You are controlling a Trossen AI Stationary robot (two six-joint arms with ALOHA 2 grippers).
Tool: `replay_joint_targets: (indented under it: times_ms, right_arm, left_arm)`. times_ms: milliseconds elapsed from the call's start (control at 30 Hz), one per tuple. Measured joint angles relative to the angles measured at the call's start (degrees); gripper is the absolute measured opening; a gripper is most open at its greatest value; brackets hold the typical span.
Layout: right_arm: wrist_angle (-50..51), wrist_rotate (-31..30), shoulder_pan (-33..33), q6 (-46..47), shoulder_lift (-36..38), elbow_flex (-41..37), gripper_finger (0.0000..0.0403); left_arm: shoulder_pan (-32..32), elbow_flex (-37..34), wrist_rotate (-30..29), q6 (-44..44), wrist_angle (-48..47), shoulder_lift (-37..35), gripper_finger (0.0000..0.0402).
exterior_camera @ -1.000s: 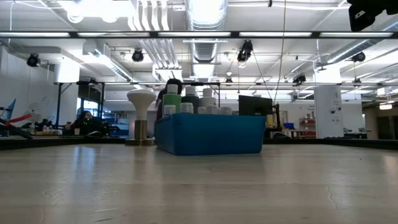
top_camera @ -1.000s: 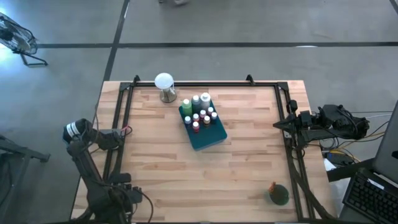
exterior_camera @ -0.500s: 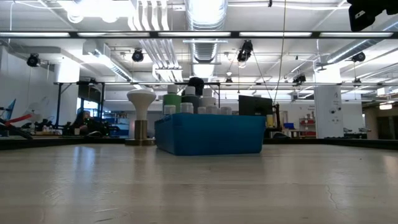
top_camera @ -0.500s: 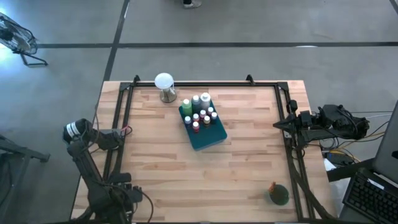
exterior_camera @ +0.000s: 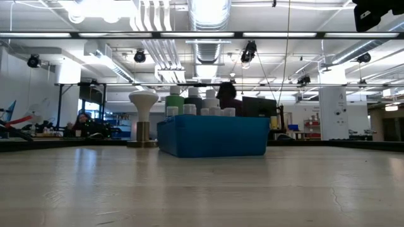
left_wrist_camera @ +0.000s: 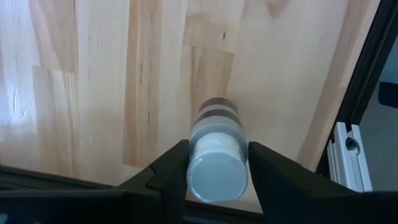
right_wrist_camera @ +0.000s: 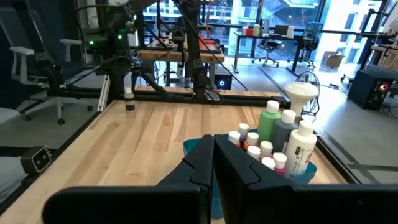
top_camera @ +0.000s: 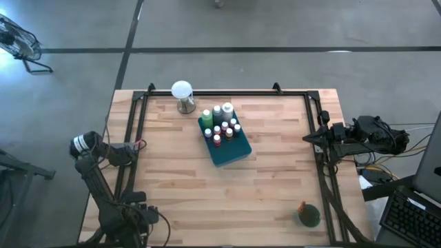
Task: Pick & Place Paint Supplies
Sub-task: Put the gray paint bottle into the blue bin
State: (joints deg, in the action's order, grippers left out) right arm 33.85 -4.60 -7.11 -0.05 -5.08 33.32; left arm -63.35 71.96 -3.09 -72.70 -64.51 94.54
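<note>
High view shows a wooden tabletop (top_camera: 186,186) from straight above. A teal tray (top_camera: 231,150) sits a bit far of the middle, turned at a slant. Small bottles (top_camera: 222,128) with white caps stand packed in the far half of the tray. Two green ones and a bigger white one stand at the far end, with little red and dark ones just near of them. A white globe on a metal base (top_camera: 182,96) stands just left of the tray, close to the far edge. A dark green round thing (top_camera: 309,216) with a bit of orange on it lies near the right corner on the near side.

The left claw (left_wrist_camera: 217,177) is at the left edge of the tabletop, well apart from the tray. Its two dark fingers (left_wrist_camera: 171,171) pinch a small white bottle (left_wrist_camera: 216,162), one on each side. This bottle has a white cap and a dark band, and it stands on the bare wood beside the black rail.

The right claw (right_wrist_camera: 214,163) waits at the right edge of the tabletop. Its fingers are pressed together with nothing between them. Past them you can see the tray and its bottles.

Low view shows the tray side on, with the caps poking up over its wall. A person sits far off in the room behind.
</note>
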Motion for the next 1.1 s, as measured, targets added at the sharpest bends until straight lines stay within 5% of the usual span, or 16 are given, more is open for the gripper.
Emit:
replay_joint_targets:
  times_ms: [233, 767, 1100]
  right_arm:
    - [0.0, 0.0, 0.0, 0.0, 0.0, 0.0, 0.0008]
    - [0.0, 0.0, 0.0, 0.0, 0.0, 0.0, 0.0008]
    - [0.0, 0.0, 0.0, 0.0, 0.0, 0.0, 0.0008]
  left_arm:
    - [0.0, 0.0, 0.9, 0.0, 0.0, -0.2, 0.0124]
    - [2.9, -0.1, 1.3, 1.4, -3.2, -3.2, 0.0123]
    - [12.6, -0.1, 1.0, 16.0, -3.3, -4.8, 0.0123]
